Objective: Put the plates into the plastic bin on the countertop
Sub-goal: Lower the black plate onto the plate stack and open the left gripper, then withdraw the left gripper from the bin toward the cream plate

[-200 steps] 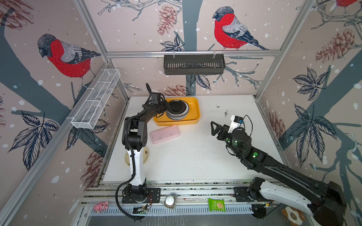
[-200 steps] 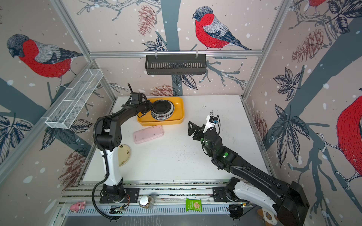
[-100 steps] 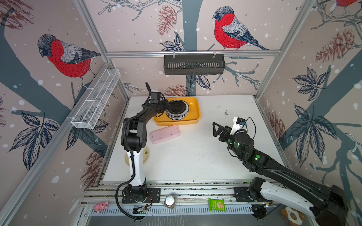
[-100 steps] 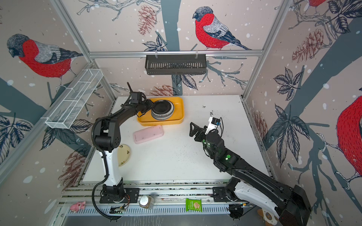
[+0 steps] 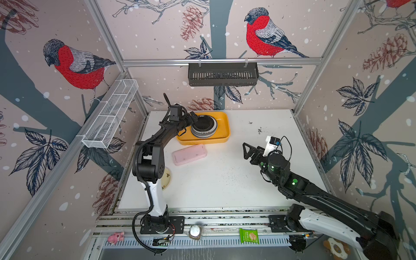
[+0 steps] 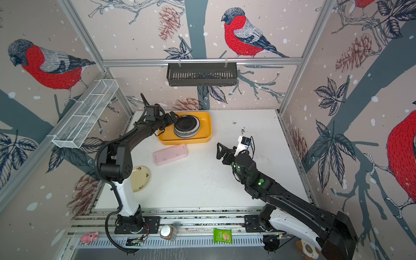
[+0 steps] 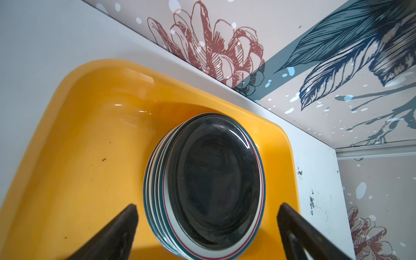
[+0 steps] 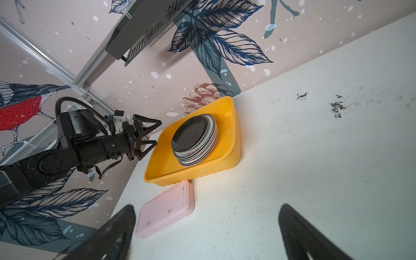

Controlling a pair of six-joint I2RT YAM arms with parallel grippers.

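plates (image 5: 204,129) stacked in plastic bin (image 5: 221,139)

Pink box (image 5: 189,154) flat; blk rack (image 5: 222,74) hung on rear rail (image 5: 281,60).

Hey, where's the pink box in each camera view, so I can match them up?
Top view: pink box left of centre, just in front of the yellow bin.
Top view: pink box again left of centre, in front of the yellow bin.
Left wrist: not in it; the yellow bin fills the view.
Right wrist: pink box alongside the yellow bin.
Shared landmark: the yellow bin.
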